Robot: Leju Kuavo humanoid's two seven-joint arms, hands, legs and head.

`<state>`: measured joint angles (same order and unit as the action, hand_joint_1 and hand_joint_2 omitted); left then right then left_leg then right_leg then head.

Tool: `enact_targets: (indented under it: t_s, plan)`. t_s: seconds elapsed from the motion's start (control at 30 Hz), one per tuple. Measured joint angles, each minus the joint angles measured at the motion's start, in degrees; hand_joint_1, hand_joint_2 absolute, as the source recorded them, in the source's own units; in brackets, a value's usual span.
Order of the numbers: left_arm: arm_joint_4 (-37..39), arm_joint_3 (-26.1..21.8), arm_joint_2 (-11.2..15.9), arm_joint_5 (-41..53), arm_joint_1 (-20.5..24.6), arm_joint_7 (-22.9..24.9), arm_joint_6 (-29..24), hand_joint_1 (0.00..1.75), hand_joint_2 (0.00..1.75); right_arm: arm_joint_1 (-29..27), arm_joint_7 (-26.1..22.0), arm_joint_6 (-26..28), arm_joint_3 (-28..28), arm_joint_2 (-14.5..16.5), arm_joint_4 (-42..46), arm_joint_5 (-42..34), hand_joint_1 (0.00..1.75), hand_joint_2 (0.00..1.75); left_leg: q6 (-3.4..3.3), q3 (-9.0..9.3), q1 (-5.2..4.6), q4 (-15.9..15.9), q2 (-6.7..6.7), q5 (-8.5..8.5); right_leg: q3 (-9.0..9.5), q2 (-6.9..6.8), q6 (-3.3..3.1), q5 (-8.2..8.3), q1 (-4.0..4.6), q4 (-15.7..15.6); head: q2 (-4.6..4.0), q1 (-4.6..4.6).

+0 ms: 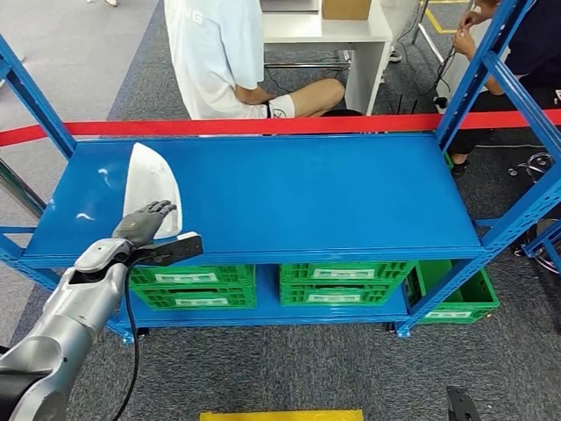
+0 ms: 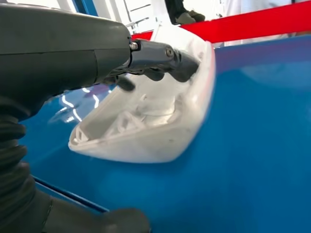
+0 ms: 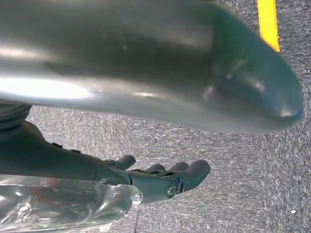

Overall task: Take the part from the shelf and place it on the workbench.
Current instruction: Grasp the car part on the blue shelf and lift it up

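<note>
The part (image 1: 151, 182) is a white curved plastic shell lying at the left end of the blue shelf top (image 1: 298, 193). My left hand (image 1: 144, 224) reaches onto it from the near side. In the left wrist view its dark fingers (image 2: 165, 54) lie stretched over the upper rim of the part (image 2: 154, 126), while the thumb (image 2: 110, 221) stays apart, low over the shelf surface, so nothing is gripped. My right hand (image 3: 165, 177) hangs over grey carpet with its fingers loosely spread and holds nothing.
Green crates (image 1: 192, 287) stand on the lower shelf level. A red tape (image 1: 265, 125) runs along the shelf's far edge, and blue uprights (image 1: 473, 74) rise at the corners. A person in a white shirt (image 1: 211, 53) sits behind the shelf, another at the far right (image 1: 522, 44).
</note>
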<state>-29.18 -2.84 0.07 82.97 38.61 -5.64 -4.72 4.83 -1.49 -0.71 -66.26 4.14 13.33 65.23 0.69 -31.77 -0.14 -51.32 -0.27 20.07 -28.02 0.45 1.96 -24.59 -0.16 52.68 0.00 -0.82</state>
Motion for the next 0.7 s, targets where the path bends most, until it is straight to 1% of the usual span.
enact_targets:
  t_s: [0.7]
  plan:
    - [0.7,0.0,-0.3,0.0,-0.1,-0.2,0.5,1.75,1.75,0.0,-0.2,0.6,-1.3,-0.2,0.0,-1.1,0.0,0.0,0.01,0.0,0.0,0.0,0.0,-0.01,-0.01,0.01,0.0,0.0,0.0,0.0,0.0,-0.01]
